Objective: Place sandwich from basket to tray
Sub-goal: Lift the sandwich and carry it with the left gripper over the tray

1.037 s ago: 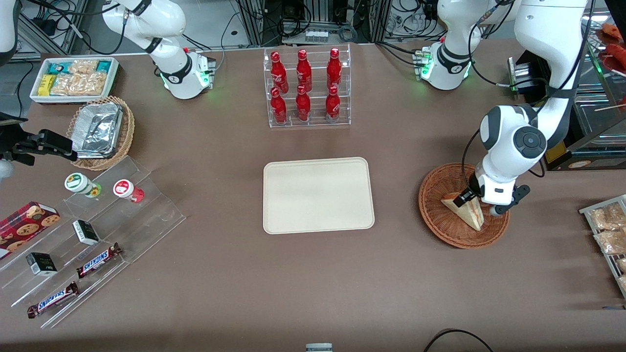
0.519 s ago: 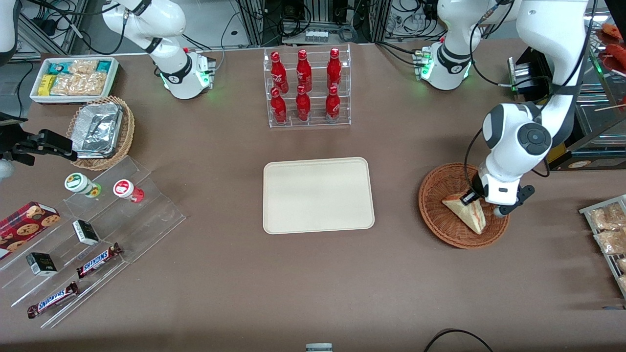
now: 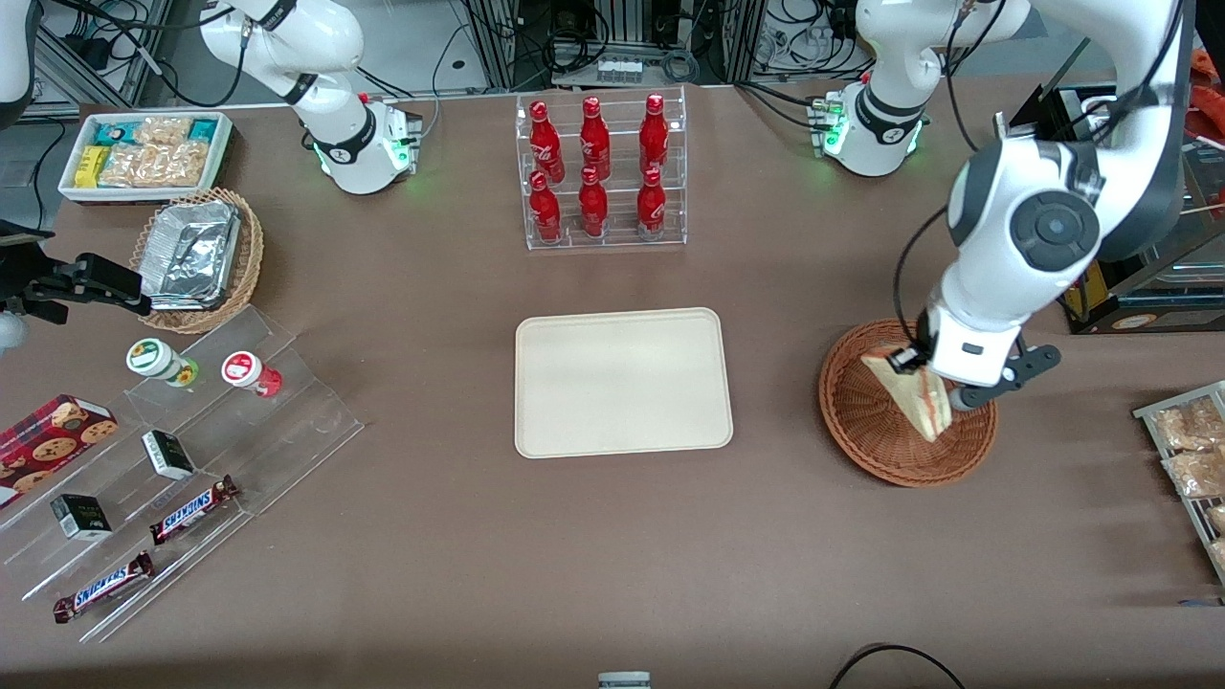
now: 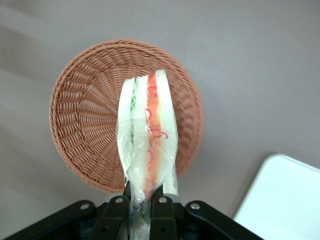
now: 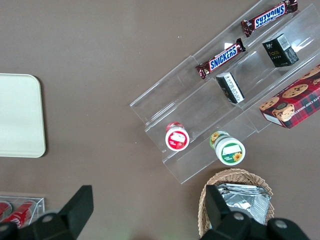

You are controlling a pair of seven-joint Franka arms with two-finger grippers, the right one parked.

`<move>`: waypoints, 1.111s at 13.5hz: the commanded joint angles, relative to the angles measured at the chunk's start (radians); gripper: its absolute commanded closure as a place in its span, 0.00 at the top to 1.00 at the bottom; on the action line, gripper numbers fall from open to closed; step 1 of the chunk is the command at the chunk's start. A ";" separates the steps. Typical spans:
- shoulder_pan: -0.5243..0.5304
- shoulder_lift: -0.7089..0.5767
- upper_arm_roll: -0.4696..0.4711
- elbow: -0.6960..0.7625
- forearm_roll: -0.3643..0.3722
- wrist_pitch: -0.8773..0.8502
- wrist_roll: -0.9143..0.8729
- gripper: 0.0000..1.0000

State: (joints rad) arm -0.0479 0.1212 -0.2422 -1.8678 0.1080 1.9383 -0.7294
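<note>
My left gripper (image 3: 926,381) (image 4: 142,202) is shut on the sandwich (image 3: 907,394) (image 4: 149,132), a plastic-wrapped wedge with red and green filling stripes. The wedge hangs from the fingers, lifted clear above the round reddish-brown wicker basket (image 3: 866,426) (image 4: 87,115), which has nothing else in it. The cream rectangular tray (image 3: 622,381) (image 4: 290,200) lies flat at the table's middle, toward the parked arm's end from the basket, with nothing on it.
A clear rack of red bottles (image 3: 600,172) stands farther from the front camera than the tray. Wrapped snacks on a rack (image 3: 1191,450) sit at the working arm's end. Tiered clear shelves with candy bars (image 3: 182,450), a foil-tray basket (image 3: 196,256) and a white bin (image 3: 145,153) lie toward the parked arm's end.
The gripper has risen with the sandwich held in it, lifting it off the basket's floor. The arm's wrist now sits higher over the basket.
</note>
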 commanded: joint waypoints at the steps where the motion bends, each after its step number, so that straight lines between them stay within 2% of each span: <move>1: -0.003 0.035 -0.093 0.090 0.019 -0.067 -0.016 0.00; 5: -0.003 0.052 -0.205 0.117 0.018 -0.058 -0.019 0.00; 8: -0.004 0.130 -0.296 0.177 0.031 -0.055 -0.079 0.00; 10: -0.006 0.208 -0.366 0.223 0.093 -0.055 -0.142 0.00; 12: -0.039 0.302 -0.429 0.262 0.192 -0.045 -0.235 0.00; 15: -0.134 0.438 -0.427 0.334 0.292 -0.019 -0.292 0.00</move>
State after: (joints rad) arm -0.1349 0.4444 -0.6634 -1.6315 0.3390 1.9174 -0.9838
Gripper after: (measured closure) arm 0.855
